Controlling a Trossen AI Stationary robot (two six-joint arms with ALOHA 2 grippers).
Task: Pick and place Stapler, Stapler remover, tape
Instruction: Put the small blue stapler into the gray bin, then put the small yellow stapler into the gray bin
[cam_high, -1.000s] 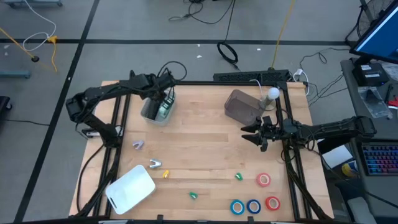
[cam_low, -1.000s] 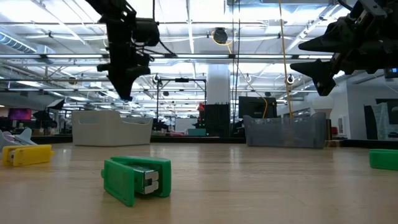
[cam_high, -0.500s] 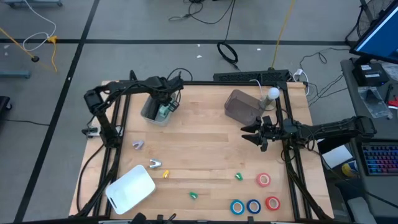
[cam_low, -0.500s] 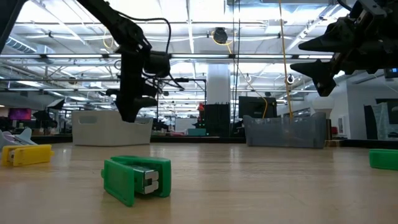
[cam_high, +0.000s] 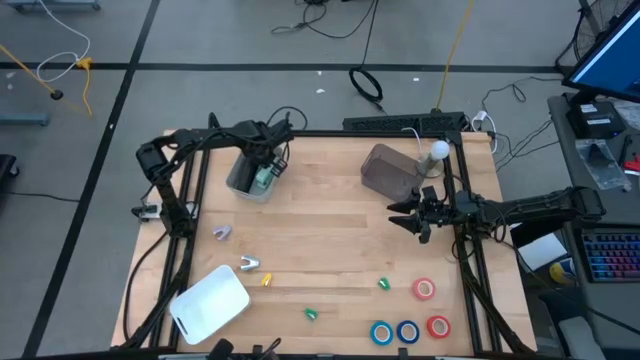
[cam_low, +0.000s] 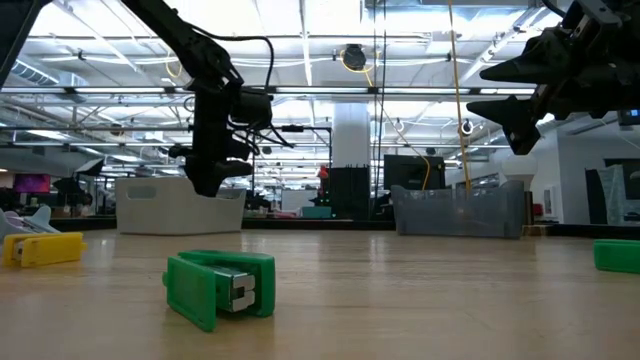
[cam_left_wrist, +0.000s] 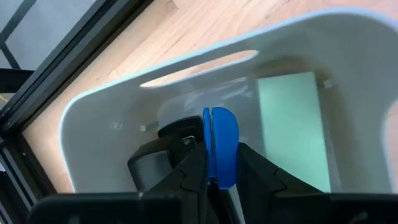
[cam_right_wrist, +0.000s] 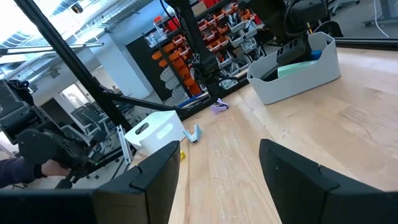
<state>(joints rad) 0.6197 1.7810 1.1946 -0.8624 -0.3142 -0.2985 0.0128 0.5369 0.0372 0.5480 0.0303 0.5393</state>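
My left gripper (cam_high: 266, 170) (cam_low: 205, 178) is down at the white bin (cam_high: 243, 180) (cam_left_wrist: 93, 118) by the table's far left corner, shut on a small blue stapler (cam_left_wrist: 221, 134). A pale green thing (cam_left_wrist: 291, 124) and a dark thing (cam_left_wrist: 163, 143) lie inside the bin. My right gripper (cam_high: 409, 218) (cam_low: 512, 92) (cam_right_wrist: 224, 180) hangs open above the table's right side, holding nothing. Near the near right corner lie two red tape rolls (cam_high: 425, 289) and two blue ones (cam_high: 394, 331). Green staplers (cam_high: 310, 314) (cam_low: 220, 288) (cam_high: 383, 284), a yellow one (cam_high: 266, 280) and two staple removers (cam_high: 250, 265) (cam_high: 221, 232) rest on the wood. My left gripper pinches the blue stapler between its two fingers (cam_left_wrist: 194, 171), which sit on the two flat sides (cam_left_wrist: 225, 168). The rounded end (cam_left_wrist: 221, 118) sticks out past the fingertips. It is lifted clear, inside the bin's opening; the fingers point down into the bin.
A dark see-through bin (cam_high: 388, 170) (cam_low: 460, 210) stands at the far right, just beyond my right gripper. A white bin (cam_high: 208, 303) lies overturned at the near left corner. Black frame rails (cam_high: 185, 200) run along the table's edges. Bare wood (cam_high: 330, 230) spans the middle.
My left gripper has come down toward the white bin and a little toward the table's right, staying shut on the blue stapler, while its arm has swung in closer to the table.
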